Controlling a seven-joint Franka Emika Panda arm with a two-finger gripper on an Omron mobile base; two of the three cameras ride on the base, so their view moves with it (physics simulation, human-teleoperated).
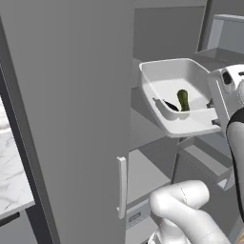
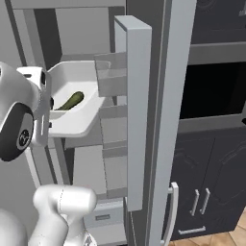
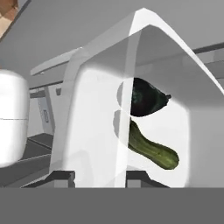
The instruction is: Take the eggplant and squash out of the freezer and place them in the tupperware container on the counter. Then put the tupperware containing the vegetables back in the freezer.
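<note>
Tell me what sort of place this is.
A kitchen, most likely: a tall grey freezer stands open, a white marble counter lies beside it, and a tupperware container holds a squash and an eggplant.

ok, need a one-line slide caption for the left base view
End effector lifts the tupperware container, with squash and eggplant inside, toward the open freezer shelves.

tupperware container (image 1: 190, 126) w/ squash (image 1: 183, 99), eggplant (image 1: 170, 105) inside
</note>
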